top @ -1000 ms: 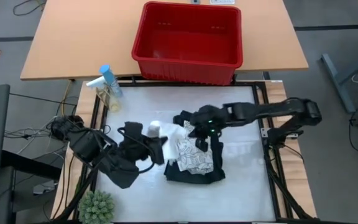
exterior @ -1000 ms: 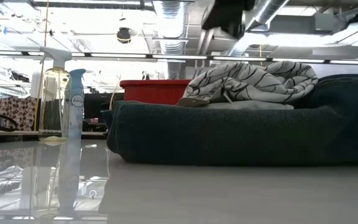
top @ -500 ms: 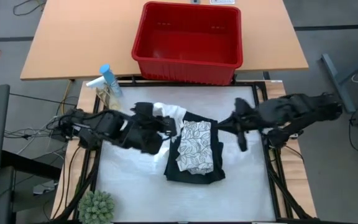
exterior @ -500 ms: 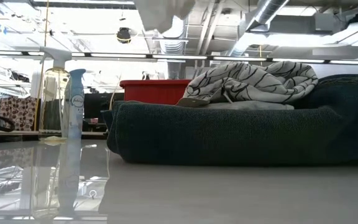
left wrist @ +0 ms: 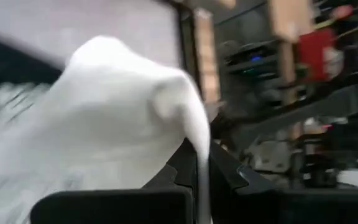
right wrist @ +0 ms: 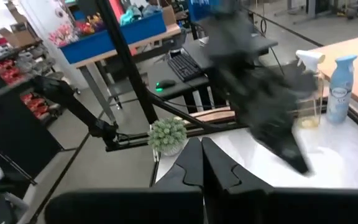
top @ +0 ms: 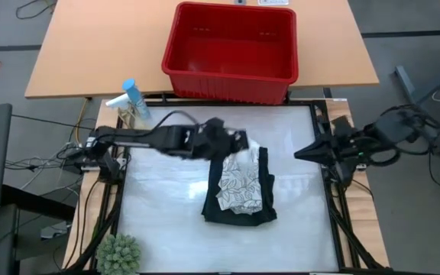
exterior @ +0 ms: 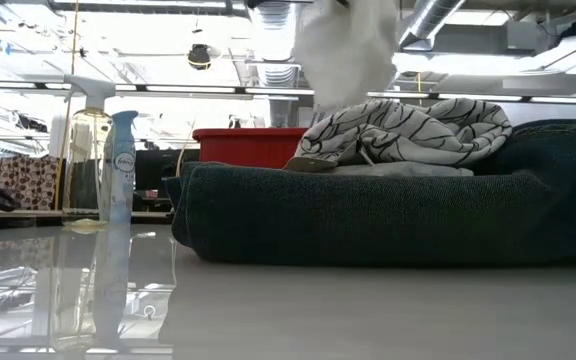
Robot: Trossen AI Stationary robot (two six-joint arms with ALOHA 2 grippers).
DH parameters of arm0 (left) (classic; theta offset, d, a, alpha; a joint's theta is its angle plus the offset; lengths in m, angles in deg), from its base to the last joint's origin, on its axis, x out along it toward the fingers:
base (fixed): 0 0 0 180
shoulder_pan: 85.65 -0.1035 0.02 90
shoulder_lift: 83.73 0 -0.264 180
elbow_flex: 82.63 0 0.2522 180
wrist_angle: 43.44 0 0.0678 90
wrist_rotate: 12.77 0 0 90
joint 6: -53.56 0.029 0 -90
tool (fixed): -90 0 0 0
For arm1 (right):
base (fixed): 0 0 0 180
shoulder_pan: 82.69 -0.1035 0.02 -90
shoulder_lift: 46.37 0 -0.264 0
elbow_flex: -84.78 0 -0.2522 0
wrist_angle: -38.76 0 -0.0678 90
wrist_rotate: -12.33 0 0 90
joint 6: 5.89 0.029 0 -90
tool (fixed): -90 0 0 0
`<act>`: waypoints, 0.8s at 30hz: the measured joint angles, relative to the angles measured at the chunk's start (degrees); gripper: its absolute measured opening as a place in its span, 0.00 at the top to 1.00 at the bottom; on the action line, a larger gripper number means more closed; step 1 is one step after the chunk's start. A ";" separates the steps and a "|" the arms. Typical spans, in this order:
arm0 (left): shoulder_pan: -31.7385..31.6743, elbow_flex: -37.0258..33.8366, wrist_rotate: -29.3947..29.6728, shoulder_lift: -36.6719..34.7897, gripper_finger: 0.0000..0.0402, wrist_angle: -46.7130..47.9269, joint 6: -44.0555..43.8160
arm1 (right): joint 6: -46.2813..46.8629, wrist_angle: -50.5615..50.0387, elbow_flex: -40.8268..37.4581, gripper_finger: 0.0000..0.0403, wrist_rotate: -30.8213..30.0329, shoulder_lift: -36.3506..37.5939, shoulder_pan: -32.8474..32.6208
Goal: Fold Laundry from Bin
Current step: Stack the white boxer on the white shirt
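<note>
On the white tabletop (top: 166,221), a little toward 3 o'clock of its middle in the high view, lies the dark blackish-green garment (top: 239,206), folded into a thick pad, with the white-grey leaf-patterned cloth (top: 239,187) lying on top of it. The low view shows the same stack from the side: the dark garment (exterior: 388,215) as a broad flat slab, the patterned cloth (exterior: 408,130) bunched on its upper face.

The left gripper (top: 239,141) reaches from 9 o'clock across the tabletop to the 12 o'clock end of the stack. Its jaws are clenched on the small plain whitish cloth (top: 250,149), which hangs above that end of the pile; in the low view this cloth (exterior: 343,50) dangles from the top edge down to just over the patterned cloth, and the left wrist view shows it (left wrist: 104,118) draped over the pinched fingers.

The right gripper (top: 300,153) is at the 3 o'clock edge of the tabletop, well apart from the laundry, pointing inward. Its jaws are clenched together and grasp nothing, as the right wrist view shows.

The red bin (top: 231,53) stands on the wooden table at 12 o'clock, beyond the white tabletop. A blue spray bottle (top: 134,98) and a clear one (top: 124,114) stand near 10 o'clock, and a small green plant (top: 119,253) at 7 o'clock.
</note>
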State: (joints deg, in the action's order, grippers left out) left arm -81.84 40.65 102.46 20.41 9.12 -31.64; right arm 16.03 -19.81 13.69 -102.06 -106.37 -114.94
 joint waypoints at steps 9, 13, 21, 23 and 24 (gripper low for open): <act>-8.20 -11.98 -8.09 -0.02 1.00 -30.68 9.05 | 0.07 -0.40 0.24 0.96 -1.32 2.23 -2.92; -3.73 -18.30 -10.30 -0.28 1.00 -31.21 7.99 | 0.05 -0.47 0.24 0.96 -1.32 2.22 -4.33; 5.41 -44.32 -5.41 -0.11 1.00 -54.40 -14.04 | -0.16 -0.06 0.24 0.96 -1.30 1.34 -5.26; 7.12 -49.29 -1.79 0.23 1.00 -62.30 -17.88 | -1.05 0.02 0.24 0.96 -1.32 1.17 -5.24; 7.67 -50.56 -0.14 0.38 1.00 -66.88 -18.37 | -1.48 0.02 0.24 0.96 -1.34 1.13 -5.24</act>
State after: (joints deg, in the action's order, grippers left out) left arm -74.17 -9.91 102.32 20.79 -57.77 -50.01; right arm 14.55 -19.79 13.93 -103.41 -105.25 -120.18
